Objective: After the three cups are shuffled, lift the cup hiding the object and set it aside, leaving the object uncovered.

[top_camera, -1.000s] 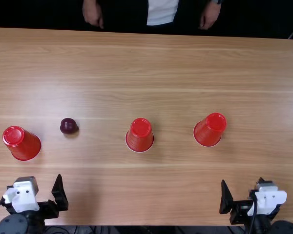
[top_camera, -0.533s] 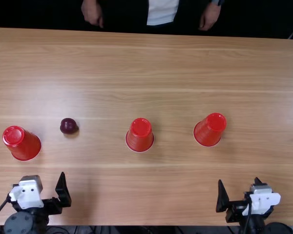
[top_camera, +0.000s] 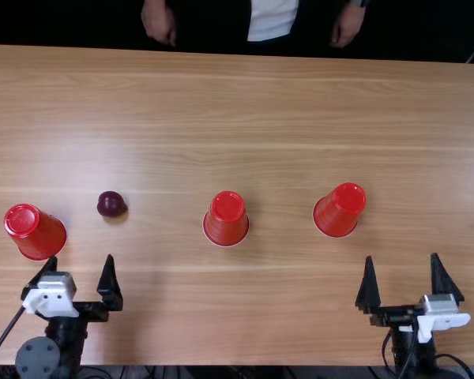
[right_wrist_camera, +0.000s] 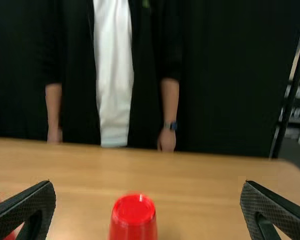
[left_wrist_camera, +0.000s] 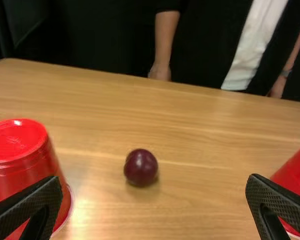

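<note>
Three red cups stand upside down in a row: the left cup (top_camera: 35,232), the middle cup (top_camera: 226,219) and the right cup (top_camera: 340,210). A dark purple ball (top_camera: 111,204) lies uncovered on the table between the left and middle cups. My left gripper (top_camera: 77,276) is open near the front edge, just in front of the left cup (left_wrist_camera: 20,160) and facing the ball (left_wrist_camera: 140,167). My right gripper (top_camera: 402,272) is open at the front right, and the right cup (right_wrist_camera: 133,217) stands ahead of it. Neither gripper holds anything.
A person stands behind the table's far edge (top_camera: 237,52), hands hanging by their sides and off the table. The wooden table (top_camera: 245,126) is bare beyond the cups.
Both grippers have swung forward over the front edge, so both fingers of each now show spread apart. The cups and the ball have not moved. The person shifted slightly to the right.
</note>
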